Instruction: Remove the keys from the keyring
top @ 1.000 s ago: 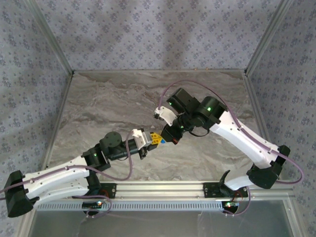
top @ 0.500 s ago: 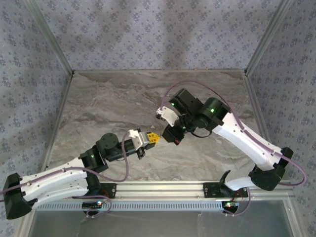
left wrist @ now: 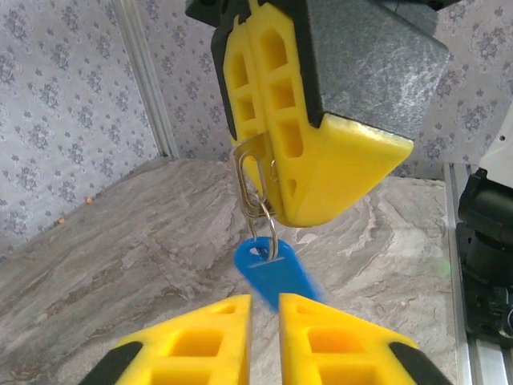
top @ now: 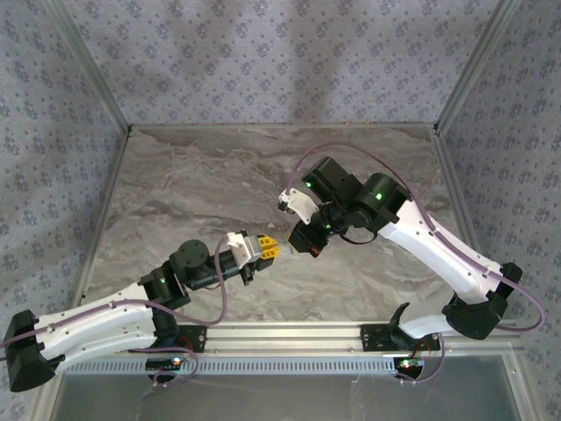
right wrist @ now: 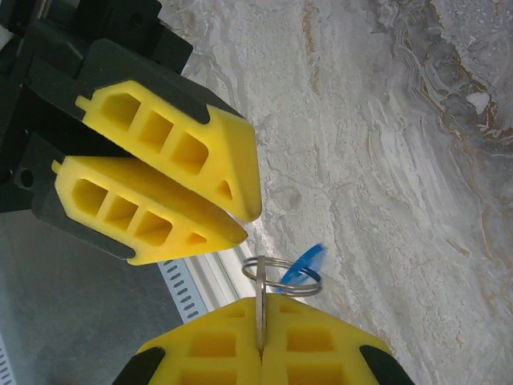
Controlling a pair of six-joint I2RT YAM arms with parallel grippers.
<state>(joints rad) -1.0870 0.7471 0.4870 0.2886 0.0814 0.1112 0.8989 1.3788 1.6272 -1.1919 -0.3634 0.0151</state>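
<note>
Right end effector (right wrist: 262, 309) is pinching the keyring (left wrist: 258, 210) between pads pressed together, holding it in the air above the counter (left wrist: 120, 257). In the left wrist view the blue key (left wrist: 276, 274) is dangling from the ring at 6 o'clock. Left end effector (left wrist: 264, 309) is sitting just beneath the key, its fingers standing a narrow slit apart and gripping nothing. From overhead it is lying at 8 o'clock of the right one, the two nearly touching.

The key is hanging loose and its lower edge is looking blurred, so it may be swinging. Closing on it in that state would likely be catching air or only a corner. With so narrow a slit, the pads could be nudging the key aside instead of taking it in. A pull that is not following the ring's split would probably be dragging the ring out of the right pads, which are gripping only a thin piece of metal. The two sets of pads are also crowding each other and could be colliding.
</note>
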